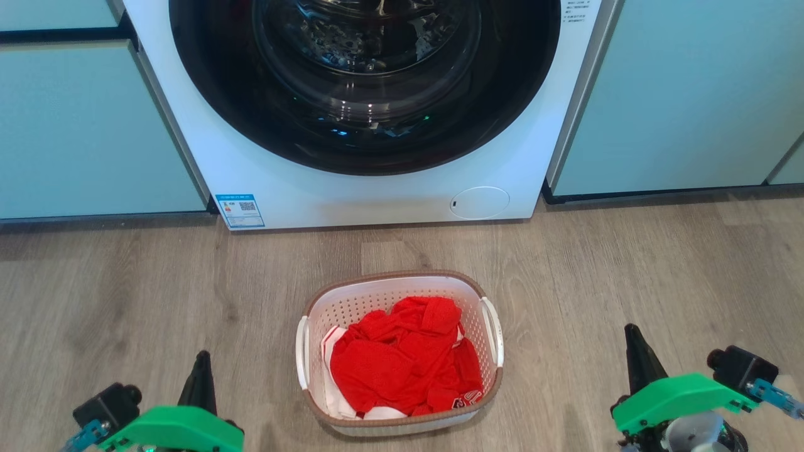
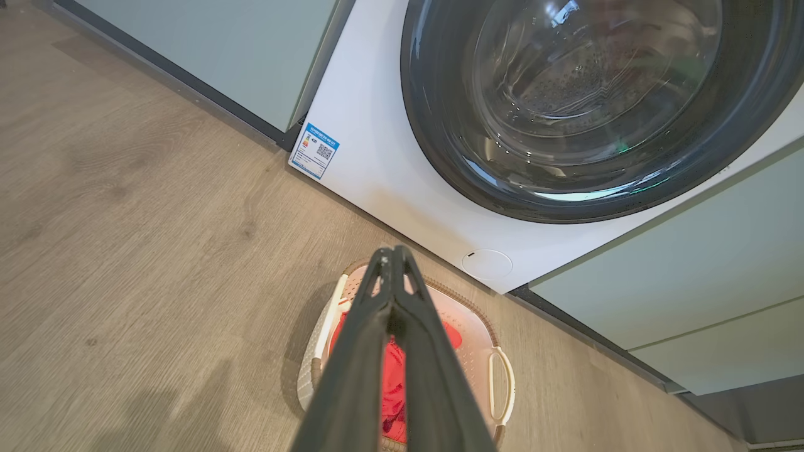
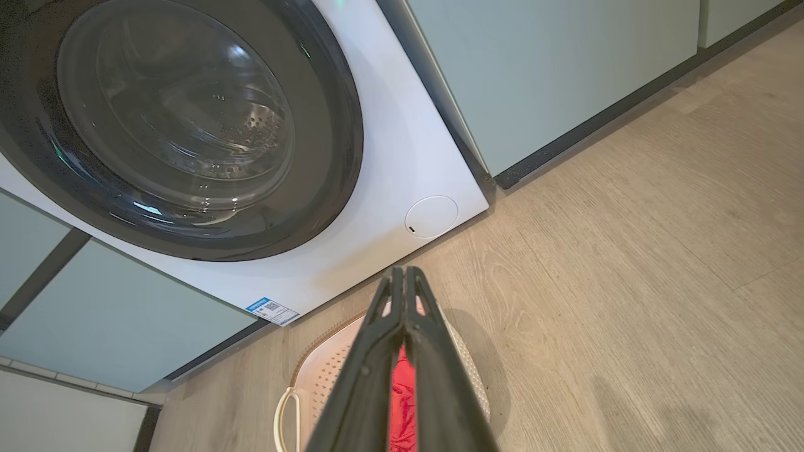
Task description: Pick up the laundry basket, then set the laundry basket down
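Note:
The laundry basket, white perforated plastic with a brown rim and two white side handles, stands on the wood floor in front of the washing machine. Red and white clothes lie in it. My left gripper is at the lower left, well clear of the basket's left handle, fingers together and empty. At the lower right my right gripper is shut too, apart from the right handle. Both wrist views look down over shut grippers at the basket.
A white front-loading washing machine with a dark round door stands behind the basket. Pale green cabinets flank it on both sides. Open wood floor lies left and right of the basket.

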`<state>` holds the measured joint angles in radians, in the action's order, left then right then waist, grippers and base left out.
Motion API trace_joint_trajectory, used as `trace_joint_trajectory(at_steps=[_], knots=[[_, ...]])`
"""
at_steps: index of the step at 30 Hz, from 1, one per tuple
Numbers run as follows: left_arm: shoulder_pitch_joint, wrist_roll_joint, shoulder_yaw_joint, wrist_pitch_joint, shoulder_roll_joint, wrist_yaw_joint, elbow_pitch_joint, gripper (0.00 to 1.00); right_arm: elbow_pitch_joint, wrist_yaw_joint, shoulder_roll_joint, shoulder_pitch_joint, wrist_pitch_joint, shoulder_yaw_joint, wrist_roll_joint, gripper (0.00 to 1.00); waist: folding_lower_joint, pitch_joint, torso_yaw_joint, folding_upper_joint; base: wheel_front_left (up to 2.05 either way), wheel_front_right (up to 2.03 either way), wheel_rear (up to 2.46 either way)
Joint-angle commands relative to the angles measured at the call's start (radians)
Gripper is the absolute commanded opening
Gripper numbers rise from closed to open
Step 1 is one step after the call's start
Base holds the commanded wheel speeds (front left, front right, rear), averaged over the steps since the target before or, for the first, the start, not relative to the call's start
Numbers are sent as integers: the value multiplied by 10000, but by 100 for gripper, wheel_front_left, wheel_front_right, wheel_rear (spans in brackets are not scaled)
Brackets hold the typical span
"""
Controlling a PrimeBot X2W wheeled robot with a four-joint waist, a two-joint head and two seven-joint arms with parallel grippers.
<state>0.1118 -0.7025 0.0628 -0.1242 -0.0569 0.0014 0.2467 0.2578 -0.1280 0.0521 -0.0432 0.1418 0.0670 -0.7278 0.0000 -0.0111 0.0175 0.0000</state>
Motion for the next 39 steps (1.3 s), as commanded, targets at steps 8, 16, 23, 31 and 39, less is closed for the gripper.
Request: trace_joint_trajectory(at_steps=[8, 16, 23, 31, 39], knots=[[-694, -1061, -345, 255, -36, -178, -234, 0, -273, -12, 189, 642, -232, -110, -1089, 0, 0, 14, -18, 0, 0, 0, 0], [-863, -1975, -492, 483, -34, -307, -210, 0, -260, -13, 205, 735, -449, -246, -2006, 0, 0, 29, -35, 0, 0, 0, 0], [-1010, -2773, -623, 685, -32, -420, -188, 0, -248, -15, 217, 817, -642, -369, -2805, 0, 0, 42, -51, 0, 0, 0, 0], [-1157, -3566, -754, 886, -28, -532, -167, 0, -237, -16, 226, 899, -838, -495, -3598, 0, 0, 54, -66, 0, 0, 0, 0], [-1326, -4476, -905, 1118, -24, -661, -142, 0, -223, -18, 233, 993, -1065, -645, -4504, 0, 0, 68, -84, 0, 0, 0, 0]])
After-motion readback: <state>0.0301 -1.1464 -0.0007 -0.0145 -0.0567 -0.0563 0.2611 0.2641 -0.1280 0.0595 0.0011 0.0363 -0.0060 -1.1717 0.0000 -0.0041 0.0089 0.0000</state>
